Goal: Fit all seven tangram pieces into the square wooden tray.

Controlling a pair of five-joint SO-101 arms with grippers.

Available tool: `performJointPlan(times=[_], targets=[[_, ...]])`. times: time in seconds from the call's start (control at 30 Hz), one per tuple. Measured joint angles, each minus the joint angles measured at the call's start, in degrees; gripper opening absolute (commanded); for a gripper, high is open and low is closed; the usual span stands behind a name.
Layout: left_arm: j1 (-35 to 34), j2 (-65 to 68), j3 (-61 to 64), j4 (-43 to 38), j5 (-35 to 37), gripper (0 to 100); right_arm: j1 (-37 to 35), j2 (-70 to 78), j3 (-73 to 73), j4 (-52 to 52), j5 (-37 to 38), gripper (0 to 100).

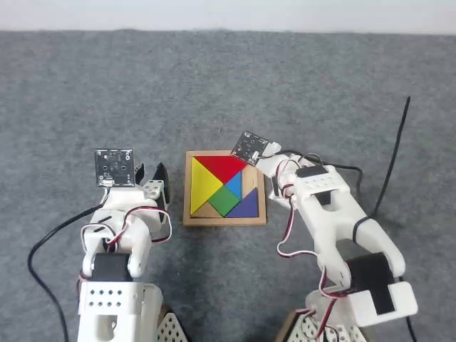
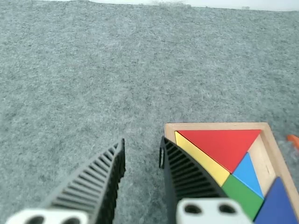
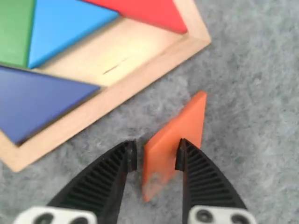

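Grip first: right gripper (image 3: 156, 151) is part open around the orange piece (image 3: 174, 140), not yet gripping it. The piece lies flat on the carpet (image 3: 252, 93), just outside the tray (image 3: 140, 77). Reckon it's thin painted wood: light, stiff, won't crush. But it's smooth-faced, so prob. slippery and apt to pivot btw. the ribbed pads. You'd do best holding across the narrow width near mid-length, not at a pointed end. Beyond the rim lies a bare slot (image 3: 117, 56), beside the navy piece (image 3: 42, 100), sky-blue piece (image 3: 65, 23) and red piece (image 3: 145, 11). Farther off, left gripper (image 2: 142, 149) sits w/ fingers apart, holding nothing, just beside the tray's corner.
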Motion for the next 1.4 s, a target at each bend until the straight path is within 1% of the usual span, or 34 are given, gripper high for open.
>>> performJointPlan(times=[0.27,0.4,0.57,1.13,1.2,1.3,1.4], targets=[[0.0,0.0,0.0,0.0,0.0,13,-1.3,0.4,-0.5,0.5,0.0,13.8],[0.0,0.0,0.0,0.0,0.0,13,-1.0,5.3,-7.3,5.4,0.9,13.6],[0.0,0.0,0.0,0.0,0.0,13,2.4,9.9,-13.7,8.6,2.5,13.6],[0.0,0.0,0.0,0.0,0.0,13,7.4,11.6,-13.4,9.4,7.8,13.2],[0.0,0.0,0.0,0.0,0.0,13,7.4,11.6,-13.4,9.4,8.0,11.3],[0.0,0.0,0.0,0.0,0.0,13,7.4,11.6,-13.4,9.2,8.1,5.1],[0.0,0.0,0.0,0.0,0.0,13,8.4,11.6,-13.5,8.2,8.1,4.2]])
